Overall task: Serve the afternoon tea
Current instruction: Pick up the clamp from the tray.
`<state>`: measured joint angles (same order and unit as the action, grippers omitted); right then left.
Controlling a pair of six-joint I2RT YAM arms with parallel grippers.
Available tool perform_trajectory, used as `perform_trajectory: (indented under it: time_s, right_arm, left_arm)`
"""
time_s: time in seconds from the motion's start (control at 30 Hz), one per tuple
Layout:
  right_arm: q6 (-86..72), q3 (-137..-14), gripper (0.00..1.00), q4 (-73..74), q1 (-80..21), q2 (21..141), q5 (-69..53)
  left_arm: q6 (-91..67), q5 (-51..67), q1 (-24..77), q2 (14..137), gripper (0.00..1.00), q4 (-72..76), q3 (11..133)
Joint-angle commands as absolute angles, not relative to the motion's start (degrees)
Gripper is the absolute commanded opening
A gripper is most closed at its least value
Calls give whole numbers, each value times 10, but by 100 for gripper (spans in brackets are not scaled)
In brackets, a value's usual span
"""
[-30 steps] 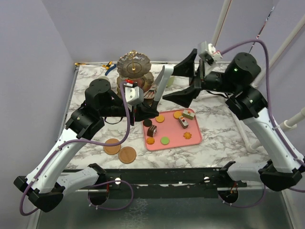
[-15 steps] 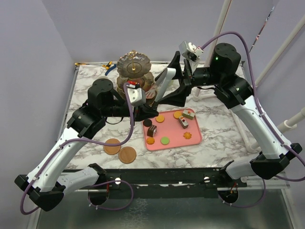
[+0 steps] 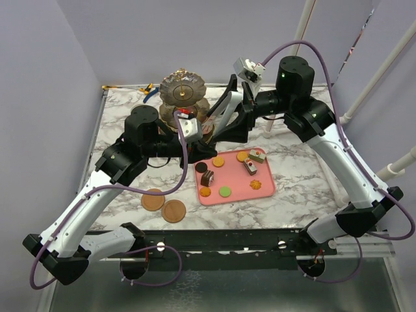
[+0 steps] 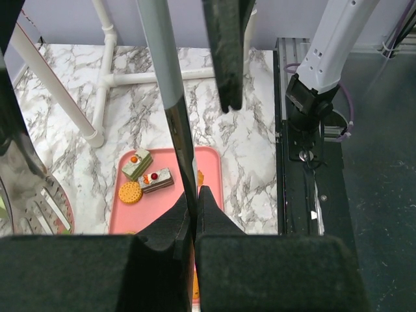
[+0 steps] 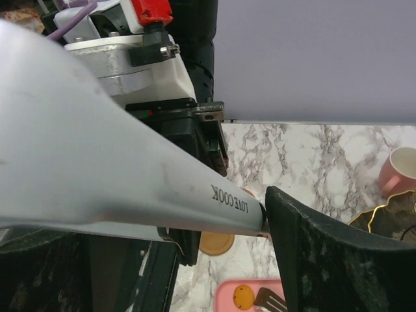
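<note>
Grey-handled tongs stand between the wide fingers of the right claw [image 3: 225, 117]; the left claw [image 4: 194, 198] pinches their shaft. Right should clamp squarely before left releases. On the mid-table tray [image 3: 265, 190] wait the pastries [image 3: 250, 166].

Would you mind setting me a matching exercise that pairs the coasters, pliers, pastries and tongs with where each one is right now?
Things:
1. coasters
2. pliers
3. pastries
4. tongs

Places:
A. on the tray
B. clamped in the left gripper
C. at the far edge, left of the stand
D. left of the tray, on the near side

Pairs: 1-D, 2-C, 3-A, 4-B
</note>
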<state>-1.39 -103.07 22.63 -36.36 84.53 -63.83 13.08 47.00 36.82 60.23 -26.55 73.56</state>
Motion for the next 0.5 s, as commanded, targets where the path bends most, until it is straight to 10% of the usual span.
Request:
perform_trajectory:
  time_s: [0.0,0.47]
  right_arm:
    - [-14,-1054,81,263,-361,854,-627]
    - [-18,-1063,51,266,-360,857,-663]
  left_arm:
    - [149,451,368,593,0,-267,754]
    - [174,456,368,591,0,-292,767]
